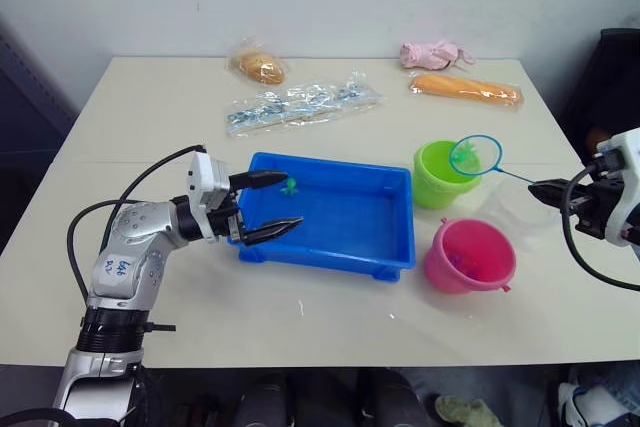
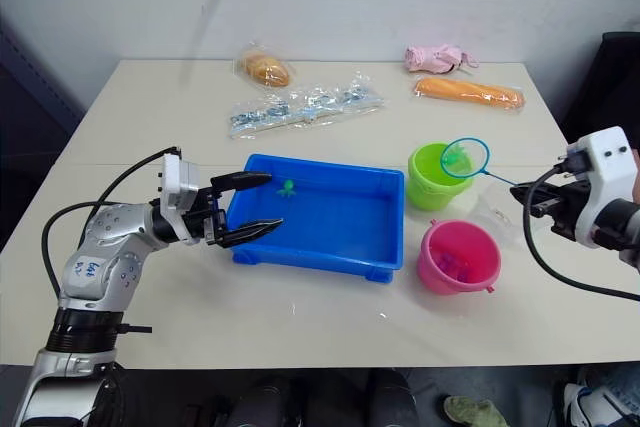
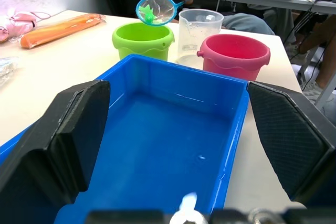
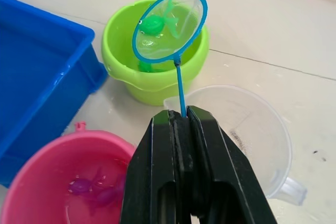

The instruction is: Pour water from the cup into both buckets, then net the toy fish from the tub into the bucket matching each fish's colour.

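Note:
The blue tub [image 1: 345, 219] lies mid-table with one green toy fish [image 1: 290, 186] near its far left corner. My left gripper [image 1: 291, 200] is open, its fingers spread over the tub's left end. At the right, my right gripper [image 4: 179, 116] is shut on the net's thin handle. The net [image 1: 475, 155] hangs over the lime green bucket [image 1: 431, 190] with a green fish [image 4: 153, 24] in its mesh. Another green fish [image 4: 144, 66] lies inside that bucket. The pink bucket [image 1: 446, 269] holds purple fish [image 4: 97, 190] in water. The clear cup [image 4: 248, 139] stands upright beside both buckets.
Along the table's far side lie a bagged bun [image 1: 258, 66], a clear packet [image 1: 300, 105], a long orange pack [image 1: 466, 89] and a pink cloth [image 1: 432, 54]. In the left wrist view, people [image 3: 247, 22] sit beyond the table's right edge.

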You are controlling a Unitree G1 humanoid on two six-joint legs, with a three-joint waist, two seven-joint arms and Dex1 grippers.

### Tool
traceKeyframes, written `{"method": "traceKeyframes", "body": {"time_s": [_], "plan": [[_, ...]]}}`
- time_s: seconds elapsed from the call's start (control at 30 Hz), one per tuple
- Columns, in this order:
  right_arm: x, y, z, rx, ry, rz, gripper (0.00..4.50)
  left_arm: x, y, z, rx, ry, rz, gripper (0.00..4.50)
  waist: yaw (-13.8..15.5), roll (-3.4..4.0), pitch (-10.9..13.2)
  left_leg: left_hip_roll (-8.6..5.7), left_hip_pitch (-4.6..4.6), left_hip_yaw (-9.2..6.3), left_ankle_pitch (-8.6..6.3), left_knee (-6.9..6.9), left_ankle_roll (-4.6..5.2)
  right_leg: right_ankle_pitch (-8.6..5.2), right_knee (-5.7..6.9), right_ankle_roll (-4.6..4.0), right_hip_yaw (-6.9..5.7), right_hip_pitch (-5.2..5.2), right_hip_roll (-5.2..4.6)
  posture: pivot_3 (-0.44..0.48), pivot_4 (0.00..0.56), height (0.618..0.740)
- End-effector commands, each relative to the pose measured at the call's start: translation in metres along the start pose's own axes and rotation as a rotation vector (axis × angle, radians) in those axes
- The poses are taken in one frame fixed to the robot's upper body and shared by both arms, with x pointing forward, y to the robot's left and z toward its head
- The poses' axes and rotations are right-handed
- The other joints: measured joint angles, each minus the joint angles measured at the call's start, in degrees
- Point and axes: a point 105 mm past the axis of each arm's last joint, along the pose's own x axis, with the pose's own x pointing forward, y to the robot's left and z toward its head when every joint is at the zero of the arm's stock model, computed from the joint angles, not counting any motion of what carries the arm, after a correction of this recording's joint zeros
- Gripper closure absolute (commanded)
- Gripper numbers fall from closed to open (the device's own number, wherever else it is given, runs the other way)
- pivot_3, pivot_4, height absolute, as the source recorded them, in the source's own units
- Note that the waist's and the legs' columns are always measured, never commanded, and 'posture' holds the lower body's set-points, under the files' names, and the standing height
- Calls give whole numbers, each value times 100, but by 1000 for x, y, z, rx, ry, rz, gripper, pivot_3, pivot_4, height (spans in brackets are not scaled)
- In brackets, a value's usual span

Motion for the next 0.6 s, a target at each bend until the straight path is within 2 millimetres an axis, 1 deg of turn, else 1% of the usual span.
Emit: {"method": "traceKeyframes", "body": {"time_s": [0.03, 0.1, 0.17, 0.3, 0.47, 0.6], "plan": [[3, -11, 11, -180, -43, -108, 4500, 1, -6, 6, 48, 1, -33, 26, 5, 0, 0, 0, 0, 0, 0, 0, 0, 0, 0, 0, 0, 0, 0, 0, 150, 740], [5, -10, 9, -228, -40, -111, 4500, 2, -8, 3, 56, 18, -51, 26, 8, 0, 0, -1, 0, 0, 0, 1, 0, 0, 0, 0, -1, 0, 0, 0, 150, 740], [7, -9, 12, -265, -73, -121, 4500, 2, -8, 2, 55, 13, -52, 26, 8, 0, 0, -1, -1, 0, 1, 1, -1, 0, 0, 0, -3, 1, 1, 0, 150, 740], [7, -9, 22, -424, -113, -168, 4500, 4, -5, 3, 57, -3, -47, 26, 0, 0, 0, -1, -1, 1, 2, 2, -3, 0, 0, 1, -2, 0, 2, 0, 150, 740], [6, -10, 18, -538, -101, -185, 4500, 6, -3, 3, 57, -14, -52, 26, 17, 0, 0, -1, -2, 0, 3, 2, -5, 0, -1, 1, -4, 1, 3, 0, 150, 740], [4, -6, 14, -631, -98, -172, 4500, 9, -2, 4, 51, -34, -60, 26, 18, 0, 0, 0, -1, 0, 3, 4, -5, 1, 0, 1, -4, 2, 3, 0, 150, 740]]}}
